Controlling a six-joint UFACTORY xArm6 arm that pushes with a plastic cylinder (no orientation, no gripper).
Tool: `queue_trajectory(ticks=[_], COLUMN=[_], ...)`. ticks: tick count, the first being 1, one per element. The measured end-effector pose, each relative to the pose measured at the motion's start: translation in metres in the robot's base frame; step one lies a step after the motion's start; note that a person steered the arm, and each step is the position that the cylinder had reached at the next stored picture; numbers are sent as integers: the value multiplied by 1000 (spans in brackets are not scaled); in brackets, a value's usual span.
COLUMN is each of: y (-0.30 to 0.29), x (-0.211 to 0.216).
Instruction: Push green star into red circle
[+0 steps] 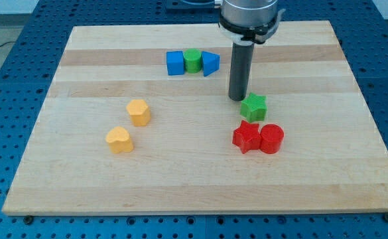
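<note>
The green star (254, 106) lies on the wooden board at the view's right of centre. The red circle (272, 139) is a short red cylinder below and slightly right of it, with a small gap between them. A red star (247, 137) touches the red circle on its left side and sits just below the green star. My tip (238, 99) is at the green star's upper left, touching or almost touching it; the rod rises straight up from there to the arm's mount at the view's top.
A blue cube (175, 63), a green cylinder (192, 60) and a blue triangle (210, 63) stand in a row at the top centre. A yellow hexagon (138, 112) and a yellow heart (119, 140) lie at the left. The board's right edge (363, 106) borders a blue perforated table.
</note>
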State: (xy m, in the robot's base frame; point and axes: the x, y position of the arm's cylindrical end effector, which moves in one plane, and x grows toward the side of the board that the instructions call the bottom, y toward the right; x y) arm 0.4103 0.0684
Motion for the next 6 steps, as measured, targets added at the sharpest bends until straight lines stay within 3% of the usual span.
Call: queue_trajectory(ticks=[4,5,6], y=[49,50,50], x=[41,29,-21])
